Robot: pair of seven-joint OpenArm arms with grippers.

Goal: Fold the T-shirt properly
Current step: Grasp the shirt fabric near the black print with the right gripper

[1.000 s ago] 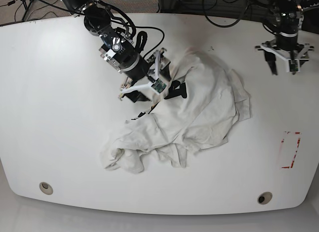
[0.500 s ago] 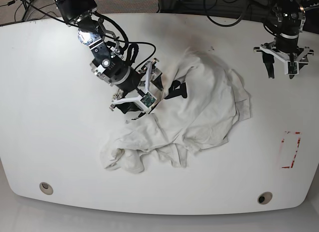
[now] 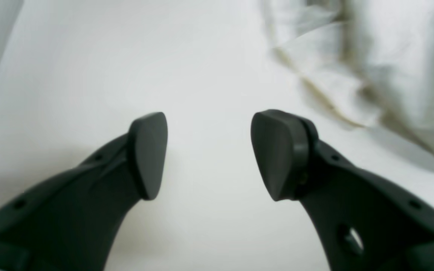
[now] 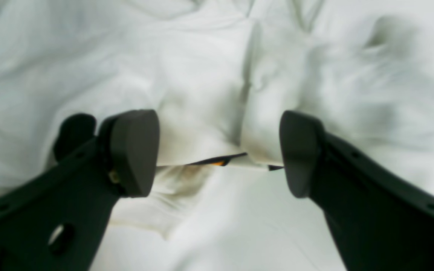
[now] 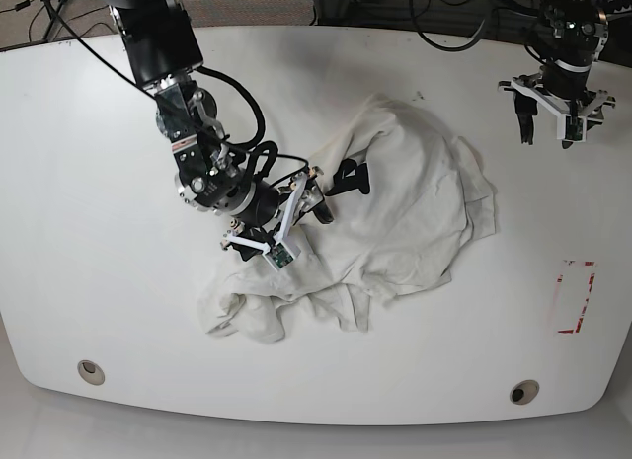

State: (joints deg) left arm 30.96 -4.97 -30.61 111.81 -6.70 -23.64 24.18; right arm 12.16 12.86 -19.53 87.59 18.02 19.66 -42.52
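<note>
Black rubber pads of the right gripper stand wide apart with nothing clamped between them; just beyond and between the tips lies a fold edge of the T-shirt, where a sliver of black and orange print peeks out from under the cream cloth. Past that edge the wrinkled fabric fills everything ahead of this gripper. In the base view the right gripper hovers well above the left part of the crumpled T-shirt, which lies bunched at the middle of the white table. The left gripper also has its jaws parted and empty, over bare tabletop, with blurred shirt cloth well off to its front right. It hangs at the table's far corner, well apart from the shirt
</note>
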